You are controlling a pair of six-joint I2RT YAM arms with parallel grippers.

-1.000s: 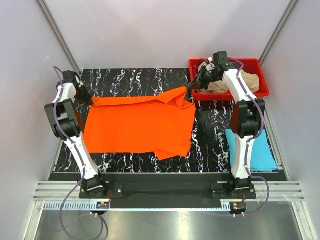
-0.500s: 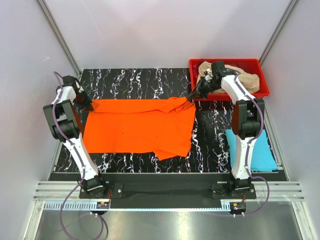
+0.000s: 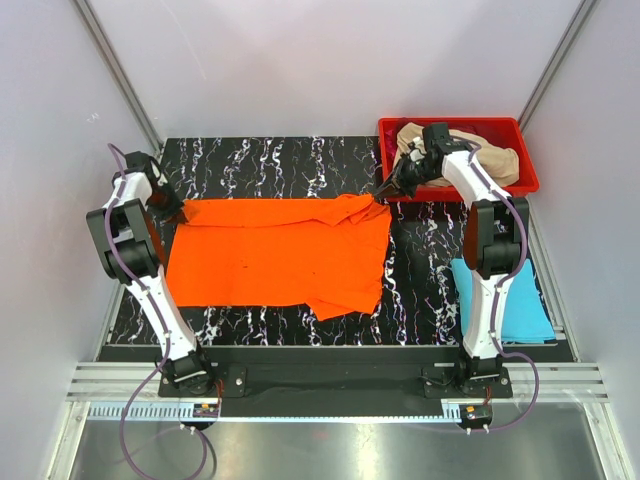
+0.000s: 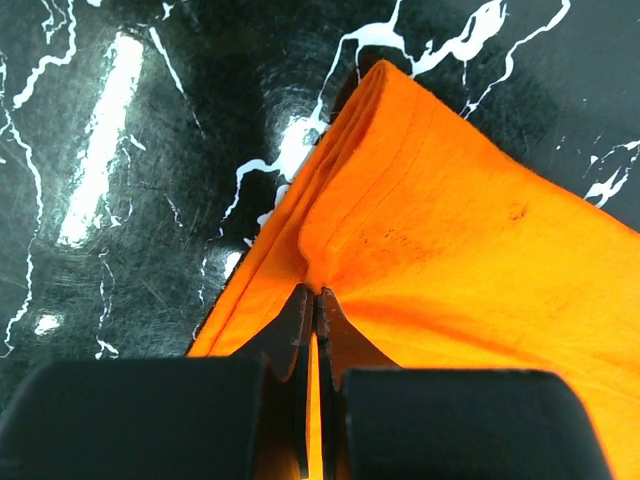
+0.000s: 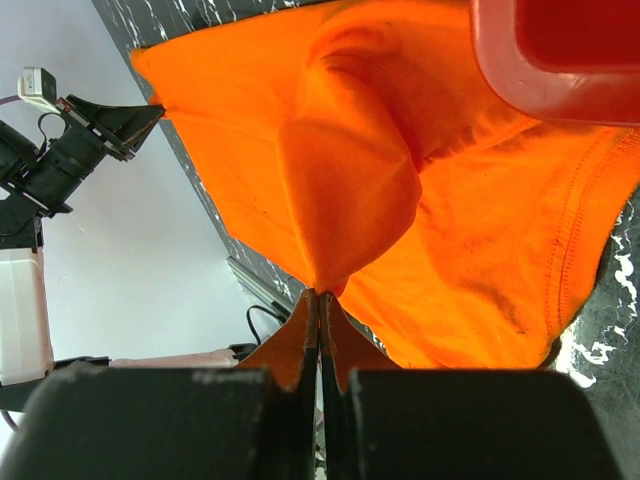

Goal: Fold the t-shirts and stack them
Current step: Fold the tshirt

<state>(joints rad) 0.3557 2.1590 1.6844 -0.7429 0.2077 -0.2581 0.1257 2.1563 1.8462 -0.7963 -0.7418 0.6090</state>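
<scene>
Across the middle of the black marbled table [image 3: 420, 275]: bright orange cloth t-shirt [image 3: 280, 250] spread mostly flat, held at its 2 far corners. Left gripper [image 3: 179, 208] fingers pressed together, pinching the far-left corner. Right gripper [image 3: 383, 191] likewise pinching the far-right corner, cloth bunched there, just beside the red plastic bin [image 3: 505, 189]. Bin sits far right and holds 1 crumpled beige cloth shirt [image 3: 503, 160]. Light blue cloth shirt [image 3: 530, 305] lies flat at near right, apart from the orange one.
</scene>
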